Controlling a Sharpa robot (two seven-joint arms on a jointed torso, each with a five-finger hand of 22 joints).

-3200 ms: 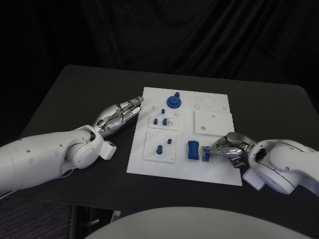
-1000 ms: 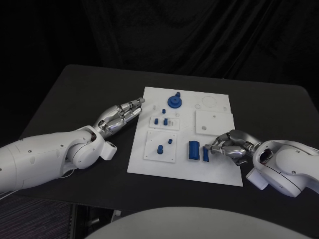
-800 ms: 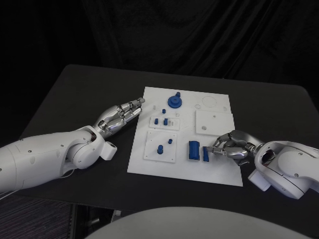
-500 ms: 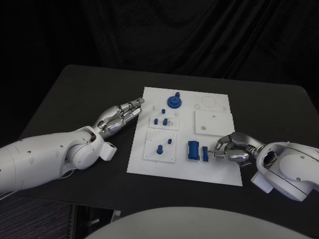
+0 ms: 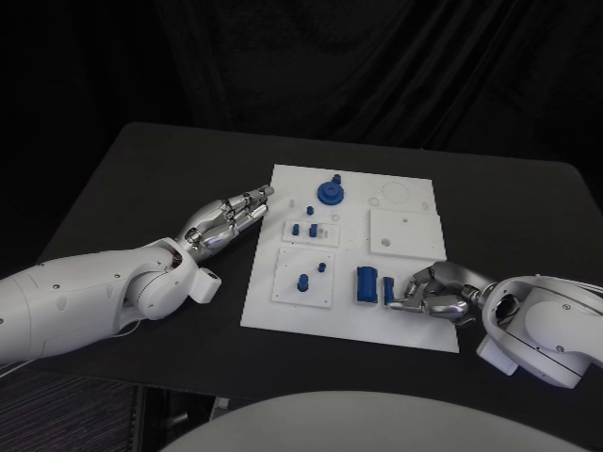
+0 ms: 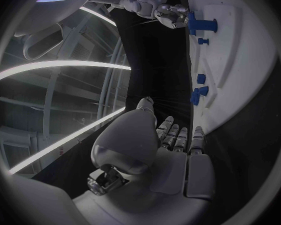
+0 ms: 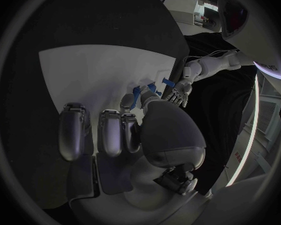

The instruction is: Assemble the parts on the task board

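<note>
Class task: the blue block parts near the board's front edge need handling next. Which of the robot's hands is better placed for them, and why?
The right hand. Its fingers are already at the blue block parts on the task board. The left hand hovers over the black table beside the board's other edge, touching no part.

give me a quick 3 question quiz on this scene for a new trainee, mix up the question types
1. True or false: the silver left hand hovers over the black table beside the white task board, holding nothing.
2. Which hand is at the upright blue rectangular block near the board's front edge? A) left hand B) right hand C) both
3. Fill the gap: the round blue disc with a peg sits at the board's ____ end, away from the robot.

Key
1. True.
2. B: the silver right hand has its fingers by the block; whether it grips anything cannot be told.
3. Far.
</note>
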